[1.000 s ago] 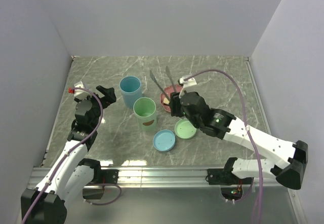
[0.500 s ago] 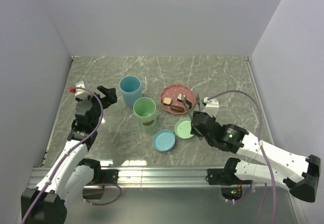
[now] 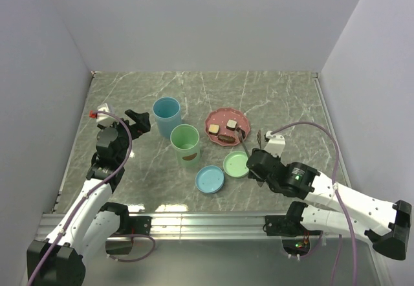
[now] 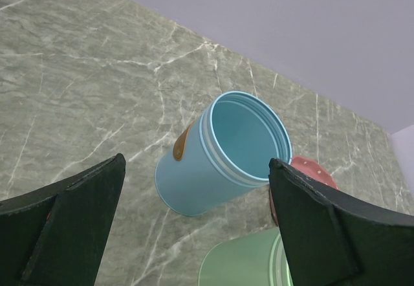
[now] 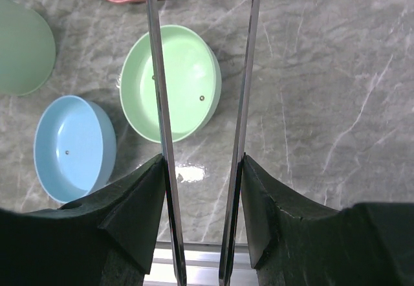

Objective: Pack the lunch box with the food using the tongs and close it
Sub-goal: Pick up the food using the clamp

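Note:
Thin metal tongs (image 5: 156, 92) run up the right wrist view, their two arms spread and pinned between the fingers of my right gripper (image 5: 202, 169), which is shut on them. From above, my right gripper (image 3: 256, 158) sits near the green lid, and the tong tips reach toward the pink plate (image 3: 218, 116). The food lies on that plate: two cream-and-brown blocks (image 3: 231, 125), a brown piece (image 3: 224, 138) and a dark piece. The lunch box's blue tub (image 3: 166, 114) and green tub (image 3: 185, 142) stand open. My left gripper (image 4: 197, 169) is open and holds nothing, short of the blue tub (image 4: 220, 156).
A green lid (image 3: 236, 164) and a blue lid (image 3: 210, 178) lie upturned in front of the tubs; the right wrist view shows the green lid (image 5: 191, 72) and the blue lid (image 5: 74, 147) too. White walls close the table on three sides. A metal rail runs along the near edge.
My right arm has drawn back from over the pink plate toward the near right, taking the tongs with it. The left arm has not moved.

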